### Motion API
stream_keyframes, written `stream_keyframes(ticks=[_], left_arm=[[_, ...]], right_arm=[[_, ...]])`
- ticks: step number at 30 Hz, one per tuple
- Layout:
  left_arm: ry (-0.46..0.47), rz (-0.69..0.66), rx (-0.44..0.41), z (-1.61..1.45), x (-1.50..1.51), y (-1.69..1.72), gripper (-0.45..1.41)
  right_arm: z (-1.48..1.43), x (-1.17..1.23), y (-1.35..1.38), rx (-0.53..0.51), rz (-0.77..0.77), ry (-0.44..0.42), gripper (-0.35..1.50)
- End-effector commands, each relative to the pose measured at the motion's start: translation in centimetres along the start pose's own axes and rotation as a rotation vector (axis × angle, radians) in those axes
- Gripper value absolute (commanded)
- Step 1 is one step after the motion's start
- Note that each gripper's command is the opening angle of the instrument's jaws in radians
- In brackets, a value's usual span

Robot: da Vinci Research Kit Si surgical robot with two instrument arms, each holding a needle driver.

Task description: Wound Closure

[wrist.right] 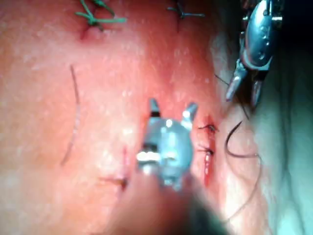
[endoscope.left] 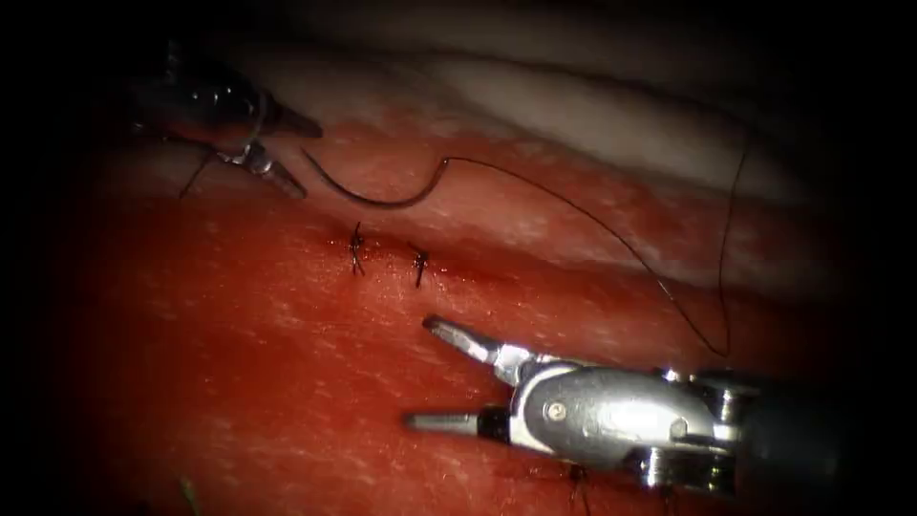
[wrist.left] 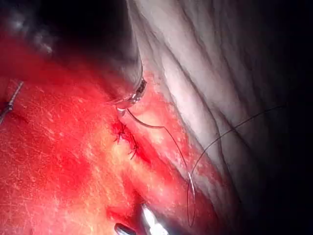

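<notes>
- Endoscope: right tool [endoscope.left: 430,373] with jaws spread wide, holding nothing, poised over the tissue [endoscope.left: 239,382] on the near side of the cut [endoscope.left: 458,272].
- Left tool [endoscope.left: 287,153] beyond the cut, jaws parted, also holding nothing; needle [endoscope.left: 368,198] lying free on the tissue just beside its tips, not in the tissue. Thread [endoscope.left: 592,225] trailing from the needle's tail in a long loop toward the right tool's shaft.
- Two knots [endoscope.left: 356,250] between both pairs of jaws.
- Judged: between stitches; needle must first be gripped again, probably on its body, away from the point.
- Left wrist: needle [wrist.left: 144,123] just off the jaw tips, knots [wrist.left: 126,139] close by; thread loop [wrist.left: 190,196] possibly in the way.
- Right wrist: open right jaws [wrist.right: 171,110] beside the knots [wrist.right: 208,139]; needle [wrist.right: 232,142] past them, under the left tool [wrist.right: 244,90]. Green stitches [wrist.right: 95,14] far ahead.
</notes>
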Motion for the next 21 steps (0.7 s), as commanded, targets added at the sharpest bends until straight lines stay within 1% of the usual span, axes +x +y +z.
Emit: stream_keyframes(ticks=[1, 4, 7, 8, 12, 13, 17, 21], left_arm=[[0.005, 0.002, -0.017, 0.13, -0.01, -0.04, 0.63], [0.031, 0.011, -0.061, 0.25, -0.02, -0.17, 0.63], [0.029, 0.025, -0.104, 0.35, -0.04, -0.21, 0.63], [0.012, 0.033, -0.131, 0.41, -0.05, -0.21, 0.63], [-0.055, 0.055, -0.184, 0.58, -0.08, -0.24, 0.63], [-0.076, 0.055, -0.212, 0.66, -0.12, -0.25, 0.62], [-0.121, 0.040, -0.251, 0.79, -0.18, -0.26, 0.62], [-0.128, -0.005, -0.271, 0.89, -0.23, -0.37, 0.60]], right_arm=[[0.09, 0.01, 0.00, 0.000, -0.001, 0.004, 1.31], [0.09, 0.01, 0.00, 0.000, -0.001, 0.004, 1.31], [0.09, 0.01, 0.00, 0.000, -0.001, 0.004, 1.31], [0.09, 0.01, -0.01, 0.001, -0.001, 0.004, 1.31], [0.08, 0.02, -0.01, 0.001, -0.001, 0.004, 1.31], [0.08, 0.02, -0.01, 0.001, -0.001, 0.004, 1.31], [0.09, 0.02, -0.01, 0.001, -0.001, 0.004, 1.31], [0.10, 0.02, -0.02, 0.000, -0.001, 0.004, 1.31]])
